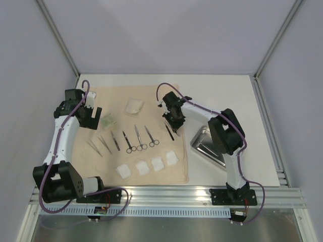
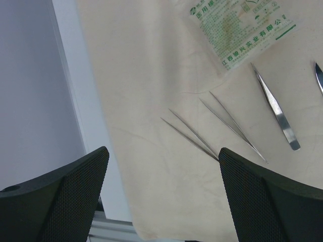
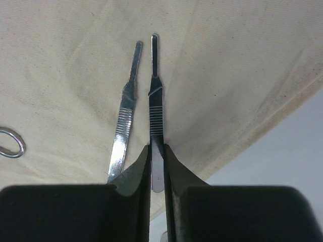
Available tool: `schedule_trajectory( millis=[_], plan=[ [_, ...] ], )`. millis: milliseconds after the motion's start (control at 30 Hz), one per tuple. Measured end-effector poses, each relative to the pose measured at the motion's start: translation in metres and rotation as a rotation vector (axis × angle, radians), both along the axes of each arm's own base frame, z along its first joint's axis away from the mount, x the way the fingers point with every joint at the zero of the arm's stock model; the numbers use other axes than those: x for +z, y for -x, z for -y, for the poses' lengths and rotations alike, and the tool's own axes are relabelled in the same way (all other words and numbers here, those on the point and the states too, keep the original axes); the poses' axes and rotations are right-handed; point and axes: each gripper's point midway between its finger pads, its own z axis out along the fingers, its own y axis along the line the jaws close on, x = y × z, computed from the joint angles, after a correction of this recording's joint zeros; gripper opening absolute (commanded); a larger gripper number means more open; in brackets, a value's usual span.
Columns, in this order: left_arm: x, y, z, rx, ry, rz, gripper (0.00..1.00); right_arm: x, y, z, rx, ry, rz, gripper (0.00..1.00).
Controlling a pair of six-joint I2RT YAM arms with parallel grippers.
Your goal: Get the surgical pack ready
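The beige cloth (image 1: 136,151) lies spread flat on the table, with tweezers (image 1: 105,144), three scissors (image 1: 139,138) and several white gauze squares (image 1: 143,167) in rows on it. My right gripper (image 1: 173,122) is over the cloth's right edge. In the right wrist view it (image 3: 157,151) is shut on the end of a slim steel scalpel handle (image 3: 156,101); a second handle (image 3: 123,131) lies beside it on the cloth. The steel tray (image 1: 207,143) sits right of the cloth. My left gripper (image 2: 164,161) hangs open and empty above the cloth's left edge, near thin tweezers (image 2: 229,123).
A green-printed gauze packet (image 1: 107,121) and a clear gauze bag (image 1: 134,106) lie at the back of the cloth. A scissors ring (image 3: 10,142) shows at the left of the right wrist view. Aluminium rails (image 1: 166,194) run along the near edge.
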Motion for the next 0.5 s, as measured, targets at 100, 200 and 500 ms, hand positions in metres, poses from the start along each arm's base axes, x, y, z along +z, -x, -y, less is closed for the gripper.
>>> schedule_trajectory(
  millis=[100, 200, 500],
  plan=[
    [0.0, 0.0, -0.001, 0.002, -0.003, -0.001, 1.0, 0.002, 0.0, 0.0, 0.0, -0.003, 0.004, 0.01],
    [0.0, 0.0, -0.002, 0.004, -0.007, -0.001, 1.0, 0.006, 0.003, 0.003, -0.001, -0.006, 0.014, 0.01],
    [0.001, 0.001, -0.003, 0.01, -0.016, -0.002, 1.0, 0.062, 0.001, 0.003, 0.017, -0.084, 0.128, 0.01]
  ],
)
